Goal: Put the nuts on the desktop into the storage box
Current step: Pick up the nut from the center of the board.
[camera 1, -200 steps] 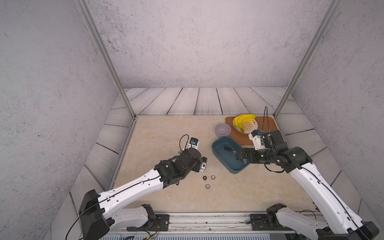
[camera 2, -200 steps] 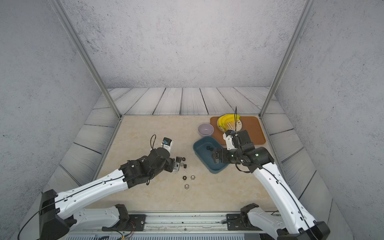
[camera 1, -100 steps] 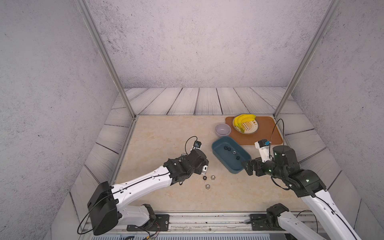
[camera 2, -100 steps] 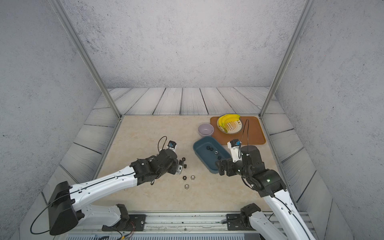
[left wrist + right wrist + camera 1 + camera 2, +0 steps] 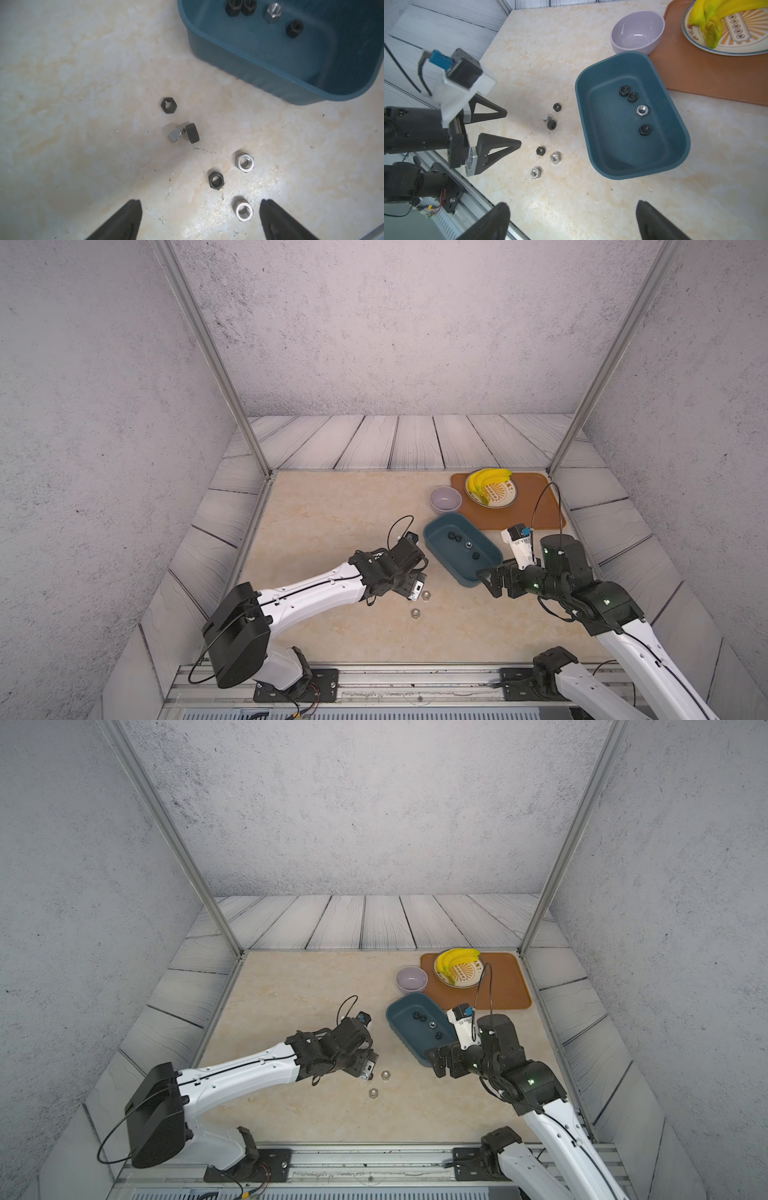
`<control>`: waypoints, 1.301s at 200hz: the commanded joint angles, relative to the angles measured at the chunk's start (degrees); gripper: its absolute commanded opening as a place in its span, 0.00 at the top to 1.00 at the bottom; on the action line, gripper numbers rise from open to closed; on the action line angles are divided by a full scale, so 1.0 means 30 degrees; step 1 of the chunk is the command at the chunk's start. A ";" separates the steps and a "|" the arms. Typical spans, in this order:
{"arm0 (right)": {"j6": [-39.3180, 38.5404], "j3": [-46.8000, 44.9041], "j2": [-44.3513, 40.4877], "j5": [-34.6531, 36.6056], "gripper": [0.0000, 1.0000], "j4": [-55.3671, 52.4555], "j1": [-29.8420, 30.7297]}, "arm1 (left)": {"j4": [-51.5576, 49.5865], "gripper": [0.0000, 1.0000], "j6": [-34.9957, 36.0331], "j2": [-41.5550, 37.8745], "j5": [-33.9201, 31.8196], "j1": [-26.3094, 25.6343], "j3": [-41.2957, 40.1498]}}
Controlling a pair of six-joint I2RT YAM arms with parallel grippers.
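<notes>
Several small nuts lie loose on the beige desktop [image 5: 332, 514] beside the teal storage box [image 5: 432, 545]. In the left wrist view they are a black one [image 5: 169, 105], a silver and a black one touching [image 5: 192, 133], a silver one [image 5: 245, 162], a black one [image 5: 216, 180] and a silver one [image 5: 243, 210]. Several more nuts [image 5: 624, 90] lie inside the box [image 5: 612, 145]. My left gripper [image 5: 200, 202] hangs open low over the loose nuts, the nearest silver one lying ungripped below its fingers. My right gripper [image 5: 572, 203] stands open and empty over bare desktop at the box's near end [image 5: 487, 583].
A lilac bowl [image 5: 445, 498] stands just behind the box. The orange-brown tray [image 5: 519, 518] at the back right carries a plate of bananas [image 5: 492, 489]. A metal rail [image 5: 374, 680] runs along the front edge. Grey plank boards surround the desktop.
My right gripper has drawn back from above the box toward the front edge. My left gripper has shifted slightly forward and lower over the loose nuts.
</notes>
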 commanded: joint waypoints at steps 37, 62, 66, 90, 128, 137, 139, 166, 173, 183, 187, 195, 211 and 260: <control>-0.1711 -0.1924 0.0208 -0.4516 0.01 0.1171 0.0086 | -0.3243 0.13 0.0824 0.2378 0.1937 0.0102 0.1786; -0.1427 -0.2747 -0.0031 -0.4966 0.01 0.1975 0.0093 | -0.3749 0.15 0.0833 0.3316 0.2098 0.0113 0.2248; -0.1353 -0.2780 -0.0045 -0.4929 0.01 0.2029 0.0092 | -0.3764 0.16 0.0848 0.3460 0.2132 0.0090 0.2287; -0.0735 -0.3011 -0.0004 -0.4490 0.01 0.2496 0.0082 | -0.3758 0.23 0.1065 0.4425 0.2375 0.0108 0.2735; -0.0278 -0.3265 0.0419 -0.4571 0.01 0.2677 0.0094 | -0.3900 0.35 0.1618 0.5825 0.2709 0.0124 0.3687; -0.0238 -0.3325 0.0466 -0.4577 0.01 0.2671 0.0096 | -0.3839 0.35 0.1720 0.6069 0.2877 0.0162 0.3784; -0.0249 -0.3324 0.0463 -0.4555 0.01 0.2677 0.0094 | -0.3816 0.35 0.1726 0.6135 0.2878 0.0150 0.3792; -0.0049 -0.3521 0.0423 -0.4548 0.01 0.2895 0.0094 | -0.3813 0.36 0.1862 0.6753 0.3122 0.0350 0.4093; -0.0004 -0.3543 0.0424 -0.4509 0.01 0.2939 0.0090 | -0.3709 0.38 0.1922 0.6892 0.3233 0.0424 0.4101; 0.0120 -0.3583 0.0464 -0.4408 0.01 0.2957 0.0094 | -0.3637 0.40 0.2010 0.7070 0.3421 0.0536 0.4165; 0.0178 -0.3587 0.0510 -0.4373 0.01 0.2951 0.0114 | -0.3640 0.40 0.2027 0.7174 0.3438 0.0588 0.4181; 0.0215 -0.3580 0.0584 -0.4372 0.01 0.2942 0.0112 | -0.3658 0.42 0.2013 0.7373 0.3497 0.0653 0.4276; 0.0217 -0.3490 0.0716 -0.4431 0.01 0.2836 0.0064 | -0.3691 0.44 0.1938 0.7700 0.3655 0.0817 0.4342; 0.0478 -0.3425 0.0895 -0.4277 0.01 0.2871 0.0144 | -0.3197 0.47 0.2244 0.8227 0.4227 0.0919 0.4400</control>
